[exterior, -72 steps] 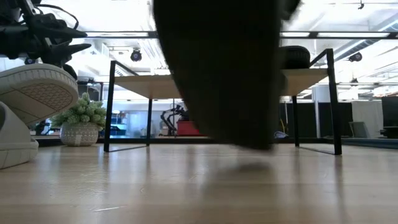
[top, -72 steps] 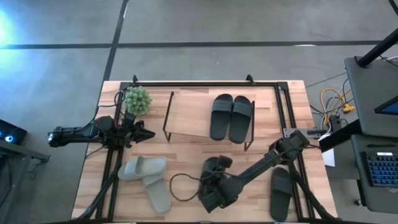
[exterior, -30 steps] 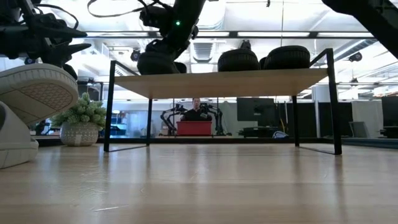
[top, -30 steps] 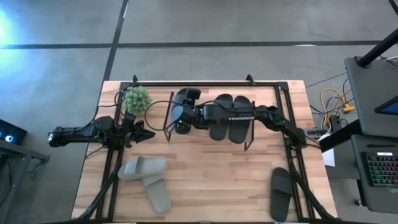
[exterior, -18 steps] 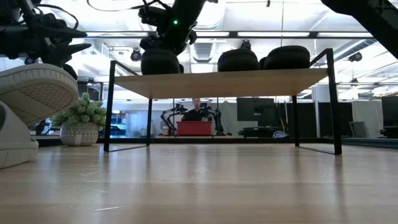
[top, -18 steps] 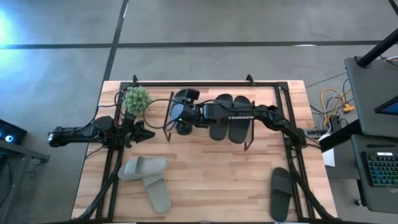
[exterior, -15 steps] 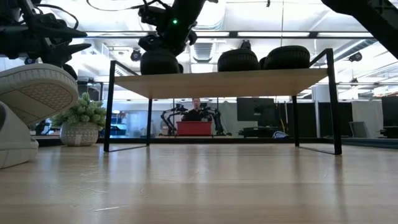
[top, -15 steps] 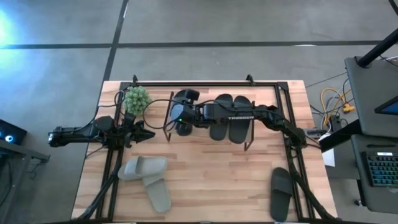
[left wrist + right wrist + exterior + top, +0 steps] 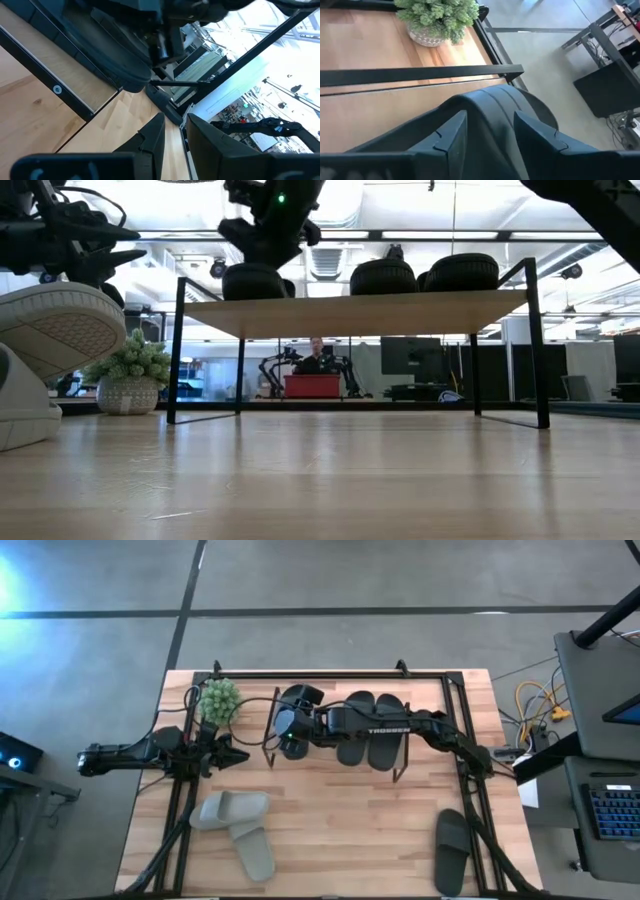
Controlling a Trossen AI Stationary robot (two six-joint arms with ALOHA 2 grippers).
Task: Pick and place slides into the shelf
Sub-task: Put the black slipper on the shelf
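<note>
My right gripper (image 9: 290,732) (image 9: 490,132) reaches over the shelf's (image 9: 272,740) left end, just above a black slide (image 9: 300,697) (image 9: 252,282) that lies flat on the shelf top. It is open, with a finger on each side of the slide's strap (image 9: 487,107). Two more black slides (image 9: 372,730) lie side by side on the shelf's right half. Two grey-green slides (image 9: 238,825) and one black slide (image 9: 452,850) lie on the table's near part. My left gripper (image 9: 240,754) (image 9: 175,135) waits at the table's left, its fingers slightly apart around nothing. My right gripper comes at the black slide from above, its fingers (image 9: 451,137) standing on either side of the strap's ridge (image 9: 492,115). Whether the fingers touch the strap I cannot tell. The slide lies with its sole on the shelf top.
A small potted plant (image 9: 221,700) stands just left of the shelf at the far left. A black rail frame (image 9: 330,675) edges the table. Bare wood lies between the shelf and the near slides.
My right gripper has brought the black slide down from a tilt just above the shelf's left end. The slide now lies flat on the shelf top. The gripper has then risen a little above it.
</note>
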